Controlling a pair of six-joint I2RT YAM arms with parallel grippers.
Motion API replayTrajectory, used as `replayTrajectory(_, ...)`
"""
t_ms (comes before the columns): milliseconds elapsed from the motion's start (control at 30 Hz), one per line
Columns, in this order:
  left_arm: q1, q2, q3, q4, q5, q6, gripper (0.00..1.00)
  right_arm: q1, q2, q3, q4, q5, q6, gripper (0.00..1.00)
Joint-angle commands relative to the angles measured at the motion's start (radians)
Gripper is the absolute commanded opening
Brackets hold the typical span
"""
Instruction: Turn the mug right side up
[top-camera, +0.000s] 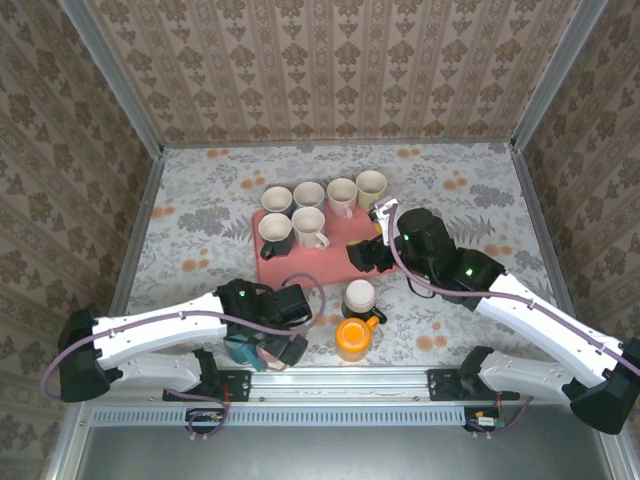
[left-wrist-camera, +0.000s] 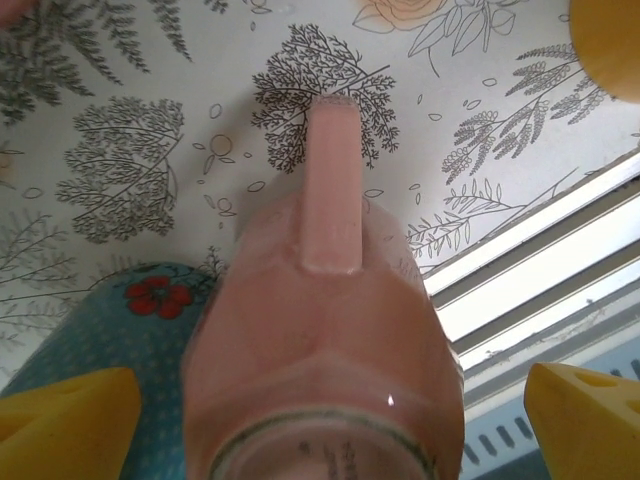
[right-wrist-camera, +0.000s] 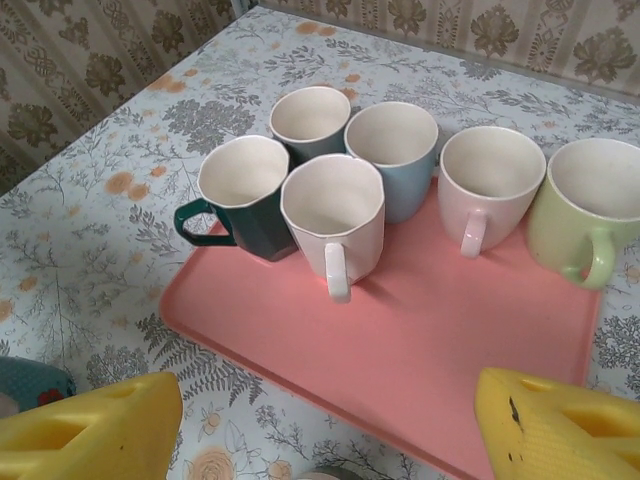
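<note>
Near edge of the table, left: a teal mug, and just beside it the pink mug, ringed end toward the wrist camera, set between the wide-spread fingers of the open left gripper. Centre: an orange mug, with a dark mug just behind it. Centre to right: a pink tray bearing six upright mugs, with the right gripper over its near edge, jaws apart and holding nothing.
</note>
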Motion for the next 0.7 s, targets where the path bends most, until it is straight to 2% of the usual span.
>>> replayTrajectory(0,-0.01,0.024,-0.036,0.051,0.032,-0.028,1.0,-0.009,-0.008,-0.006,-0.01,-0.012,0.018,0.78)
replayTrajectory(333,-0.011,0.131,-0.099,0.125,0.023,-0.039,0.96,-0.012,0.012,-0.007,-0.003,-0.024,0.022,0.78)
replayTrajectory(467,-0.011,0.17,-0.101,0.152,0.015,-0.036,0.84,-0.016,0.02,-0.012,0.005,-0.03,0.027,0.77)
replayTrajectory(600,-0.011,0.169,-0.079,0.139,-0.051,-0.024,0.68,-0.014,0.026,-0.012,0.007,-0.037,0.034,0.77)
replayTrajectory(667,-0.007,0.168,-0.065,0.134,-0.081,-0.014,0.64,-0.016,0.025,-0.015,0.009,-0.041,0.037,0.77)
